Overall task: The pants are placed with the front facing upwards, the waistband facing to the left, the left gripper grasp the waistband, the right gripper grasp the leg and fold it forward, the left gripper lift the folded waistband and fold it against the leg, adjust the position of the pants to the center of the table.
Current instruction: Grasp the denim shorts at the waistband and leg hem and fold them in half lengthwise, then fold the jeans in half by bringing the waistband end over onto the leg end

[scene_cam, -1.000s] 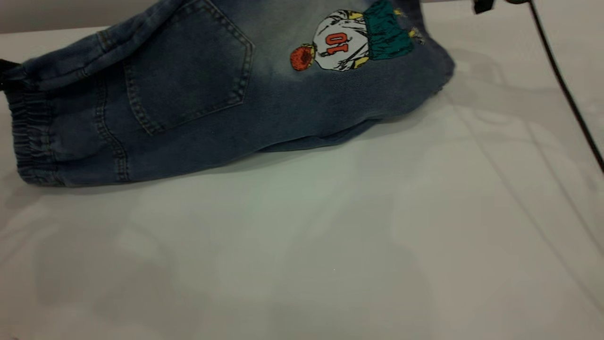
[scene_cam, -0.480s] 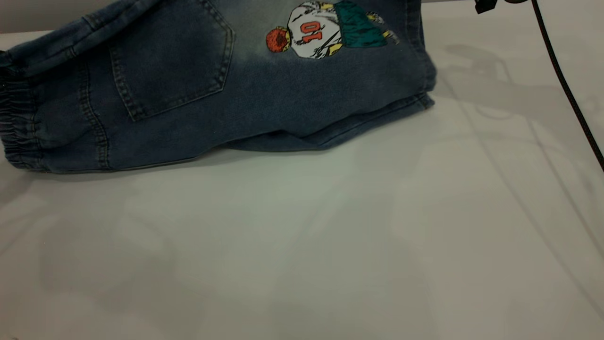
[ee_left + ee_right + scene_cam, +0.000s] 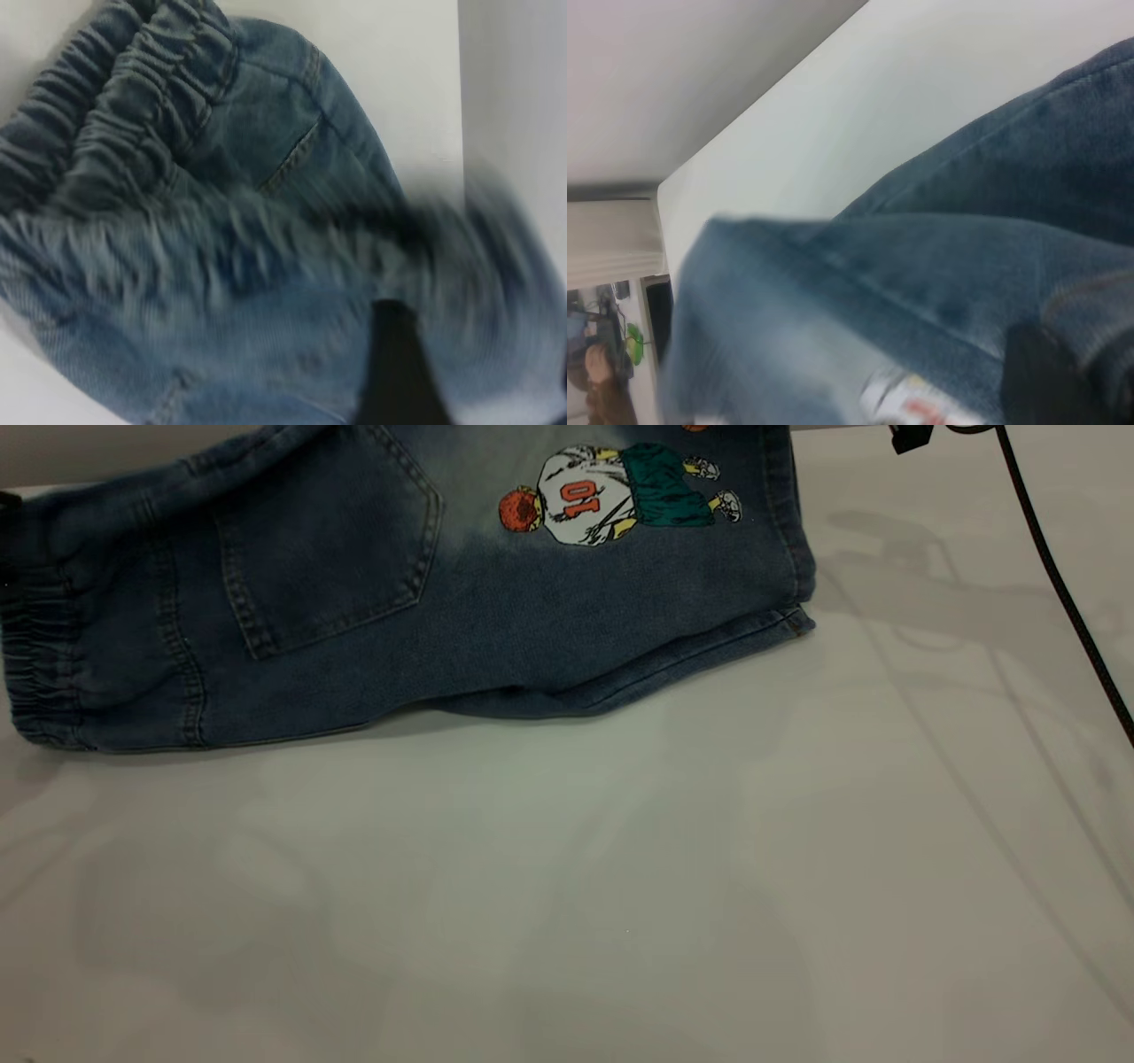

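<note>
You've got the pants bunched up along the far edge of the table, running off the top of the exterior view, waistband at the far left corner. Everything nearer than the hem is bare white tabletop, so loads of open room toward the near edge and the right side. A black cable crosses the far right corner. The cartoon print reads 10. In your left wrist view the ruched band fills the shot, and the right wrist view is mostly denim; can't tell how either gripper's fingers are set
</note>
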`<state>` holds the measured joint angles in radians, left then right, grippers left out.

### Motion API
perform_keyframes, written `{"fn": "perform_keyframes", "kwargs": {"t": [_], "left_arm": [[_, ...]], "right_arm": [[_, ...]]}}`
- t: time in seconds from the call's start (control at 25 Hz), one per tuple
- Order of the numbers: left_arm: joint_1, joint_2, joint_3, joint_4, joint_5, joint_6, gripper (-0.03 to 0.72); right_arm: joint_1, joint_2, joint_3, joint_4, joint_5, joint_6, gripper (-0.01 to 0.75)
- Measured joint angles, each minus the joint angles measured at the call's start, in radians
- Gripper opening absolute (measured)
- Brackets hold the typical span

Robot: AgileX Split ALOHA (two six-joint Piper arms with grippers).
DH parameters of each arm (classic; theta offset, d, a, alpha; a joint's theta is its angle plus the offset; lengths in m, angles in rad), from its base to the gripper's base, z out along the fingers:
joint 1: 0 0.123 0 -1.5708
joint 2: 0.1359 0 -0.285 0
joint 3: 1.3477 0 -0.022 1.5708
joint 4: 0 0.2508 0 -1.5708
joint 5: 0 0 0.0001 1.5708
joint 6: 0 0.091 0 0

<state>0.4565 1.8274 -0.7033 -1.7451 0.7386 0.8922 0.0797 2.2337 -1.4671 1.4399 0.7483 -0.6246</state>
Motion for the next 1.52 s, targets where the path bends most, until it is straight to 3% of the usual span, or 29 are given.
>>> {"fn": "perform_keyframes", "kwargs": {"t": [0.16,0.52,0.68,0.88,1.04,1.16,1.32,1.52], "left_arm": [[0.000,0.000,0.000,0.000,0.026,-0.001,0.556],[0.000,0.000,0.000,0.002,0.097,0.019,0.577],[0.000,0.000,0.000,0.002,0.092,0.080,0.578],[0.000,0.000,0.000,0.002,0.081,0.126,0.578],[0.033,0.000,0.000,0.068,0.003,0.101,0.580],[0.071,0.000,-0.002,0.196,-0.037,0.018,0.580],[0.157,0.017,-0.032,0.375,-0.040,-0.095,0.580],[0.170,0.097,-0.137,0.477,0.071,-0.102,0.580]], "right_arm": [[0.000,0.000,0.000,-0.002,0.004,0.000,0.018],[0.000,0.000,0.000,-0.053,0.056,-0.023,0.036],[0.000,0.000,0.000,-0.055,0.080,-0.061,0.146],[-0.002,0.000,-0.006,-0.054,0.087,-0.101,0.403],[-0.002,-0.013,-0.006,0.015,0.195,-0.165,0.561],[0.000,-0.026,-0.007,0.071,0.294,-0.217,0.591],[0.017,-0.032,-0.007,0.128,0.388,-0.236,0.576],[0.079,-0.035,-0.007,0.123,0.423,-0.250,0.570]]}}
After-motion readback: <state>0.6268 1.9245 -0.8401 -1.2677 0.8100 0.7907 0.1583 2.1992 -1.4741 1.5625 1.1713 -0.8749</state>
